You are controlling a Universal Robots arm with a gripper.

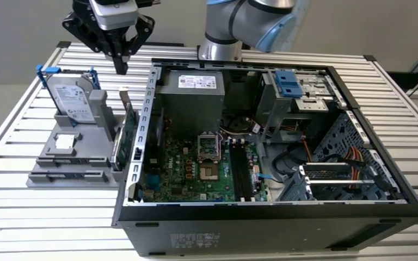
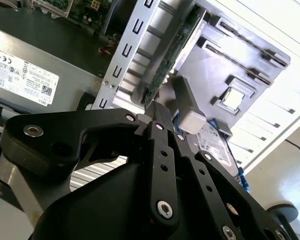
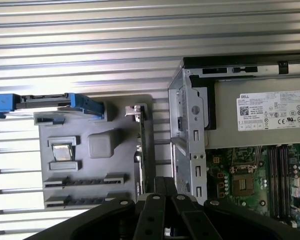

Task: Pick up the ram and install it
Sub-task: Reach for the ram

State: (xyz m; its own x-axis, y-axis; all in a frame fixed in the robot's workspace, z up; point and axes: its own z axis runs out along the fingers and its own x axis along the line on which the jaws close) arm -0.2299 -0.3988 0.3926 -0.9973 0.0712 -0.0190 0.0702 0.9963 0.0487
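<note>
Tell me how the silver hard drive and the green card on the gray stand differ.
The hard drive is a thick silver box in a blue frame; the card is a thin green board. The hard drive leans back showing its broad face; the card stands on its edge. Both sit in the gray stand beside the open computer case.

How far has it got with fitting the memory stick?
Barely started. Nothing looks done: the motherboard's memory slots look empty. The gripper hangs shut, holding nothing, above the grey parts holder beside the open computer case. Picking up and fitting the ram, which I cannot make out for sure, both remain.
</note>
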